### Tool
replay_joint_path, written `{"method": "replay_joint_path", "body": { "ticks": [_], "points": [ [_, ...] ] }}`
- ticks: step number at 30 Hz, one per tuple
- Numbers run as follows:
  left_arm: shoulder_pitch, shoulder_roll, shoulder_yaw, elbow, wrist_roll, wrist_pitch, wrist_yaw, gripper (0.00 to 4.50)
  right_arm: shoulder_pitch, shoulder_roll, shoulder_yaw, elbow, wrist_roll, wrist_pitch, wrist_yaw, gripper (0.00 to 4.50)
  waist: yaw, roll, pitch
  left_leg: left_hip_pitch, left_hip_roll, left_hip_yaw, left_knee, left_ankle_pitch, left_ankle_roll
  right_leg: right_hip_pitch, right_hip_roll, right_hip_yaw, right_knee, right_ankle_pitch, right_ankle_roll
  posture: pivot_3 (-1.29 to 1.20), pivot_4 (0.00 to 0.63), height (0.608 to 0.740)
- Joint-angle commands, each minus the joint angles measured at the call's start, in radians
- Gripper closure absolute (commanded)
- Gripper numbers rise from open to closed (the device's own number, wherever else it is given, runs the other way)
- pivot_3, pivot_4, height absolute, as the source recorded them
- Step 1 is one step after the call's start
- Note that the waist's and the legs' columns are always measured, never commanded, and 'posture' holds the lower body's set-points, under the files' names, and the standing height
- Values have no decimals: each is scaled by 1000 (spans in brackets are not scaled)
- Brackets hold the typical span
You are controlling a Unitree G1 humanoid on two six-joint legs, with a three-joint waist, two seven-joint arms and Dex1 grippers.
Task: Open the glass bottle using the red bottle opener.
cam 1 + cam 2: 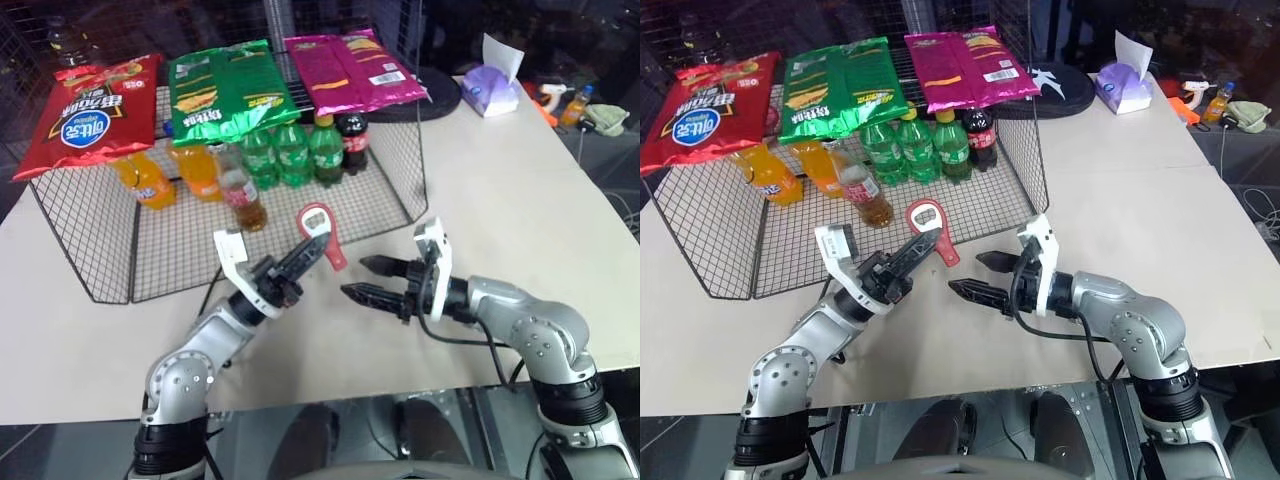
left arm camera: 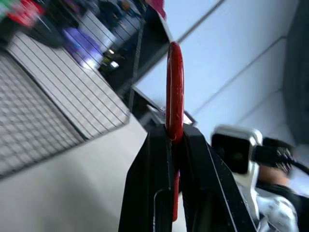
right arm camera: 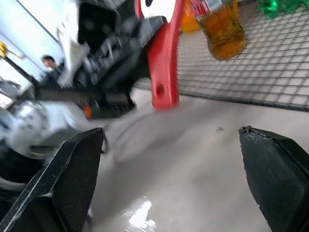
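The glass bottle (image 1: pixel 243 195), with amber liquid and a pink-red label, stands on the wire rack's floor (image 1: pixel 180 255) in front of the plastic drinks. My left gripper (image 1: pixel 308 252) is shut on the handle of the red bottle opener (image 1: pixel 320 233), held above the table with its loop head up, just right of the bottle. In the left wrist view the opener (image 2: pixel 175 92) shows edge-on between the black fingers (image 2: pixel 149 183). My right gripper (image 1: pixel 353 277) stands open, pointing left at the opener (image 3: pixel 164 63), with nothing between its fingers (image 3: pixel 67 183). The bottle (image 3: pixel 219 29) lies beyond.
Red (image 1: pixel 88 112), green (image 1: pixel 225 88) and pink (image 1: pixel 350 68) snack bags lie on top of the wire rack. Orange bottles (image 1: pixel 145 180), green soda bottles (image 1: pixel 290 152) and a cola bottle (image 1: pixel 353 140) stand under it. A tissue box (image 1: pixel 490 92) sits at the back right.
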Motion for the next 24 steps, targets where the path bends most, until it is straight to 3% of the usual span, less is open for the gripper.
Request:
{"method": "replay_joint_path", "body": {
  "ticks": [1,17,20,24],
  "points": [
    [-13,21,-14,5,-22,40,-53,4336,-29,22,-44,-55,109,48,-33,0,-1,0,0,0,0,0,0,0,0,0,0,0,0,0,0,0,150,740],
    [-35,-22,-44,42,4,68,-105,4336,-37,-17,-14,-66,245,171,-61,0,0,0,0,0,0,0,0,0,0,0,0,0,0,0,0,0,150,740],
    [-24,-21,-49,40,4,76,-113,4500,-46,-5,-23,-54,257,164,-73,915,0,0,0,0,0,0,0,0,0,0,0,0,0,0,0,0,150,740],
    [-8,-13,-55,37,-4,98,-131,4500,-49,-4,-26,-49,268,166,-83,2855,0,0,0,0,0,0,0,0,0,0,0,0,0,0,0,0,150,740]
  ]
}}
